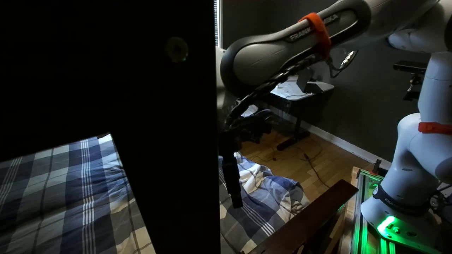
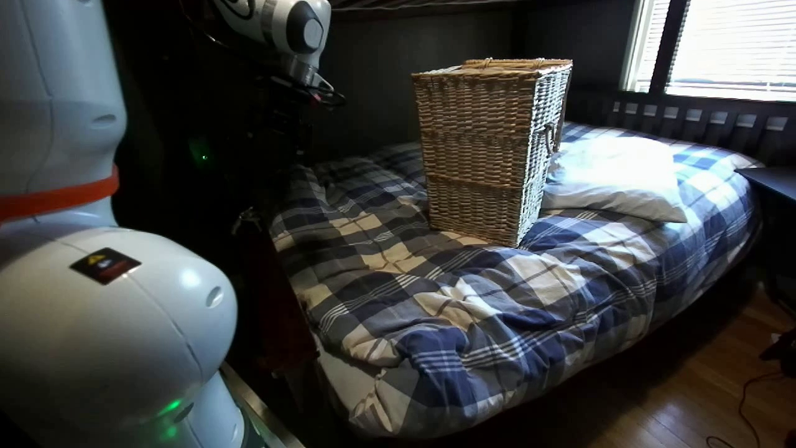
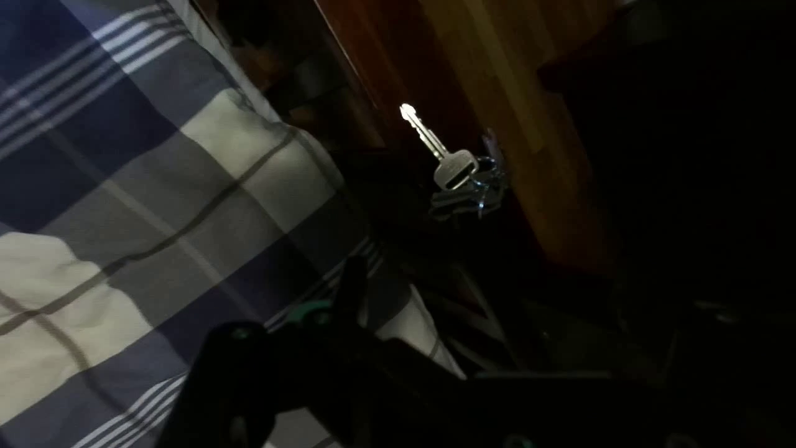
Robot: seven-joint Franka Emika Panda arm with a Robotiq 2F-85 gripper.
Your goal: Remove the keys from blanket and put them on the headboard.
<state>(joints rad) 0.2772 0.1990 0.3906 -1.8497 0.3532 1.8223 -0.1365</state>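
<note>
The keys (image 3: 457,169) lie on the dark reddish wooden headboard (image 3: 388,56) in the wrist view, one key pointing up and left from the ring. The keys also show dimly in an exterior view (image 2: 249,218), at the far end of the board (image 2: 283,311). The blue and white plaid blanket (image 3: 186,205) lies beside the board; it shows in both exterior views (image 1: 263,208) (image 2: 379,255). My gripper (image 3: 511,298) looks open and empty, very dark, with the keys ahead of it and apart from it. It points down in an exterior view (image 1: 237,203).
A tall wicker basket (image 2: 479,155) stands on the bed, with a white pillow (image 2: 615,177) behind it. A dark post (image 1: 176,148) blocks much of an exterior view. A desk (image 1: 293,90) stands beyond the bed on the wooden floor (image 1: 282,148).
</note>
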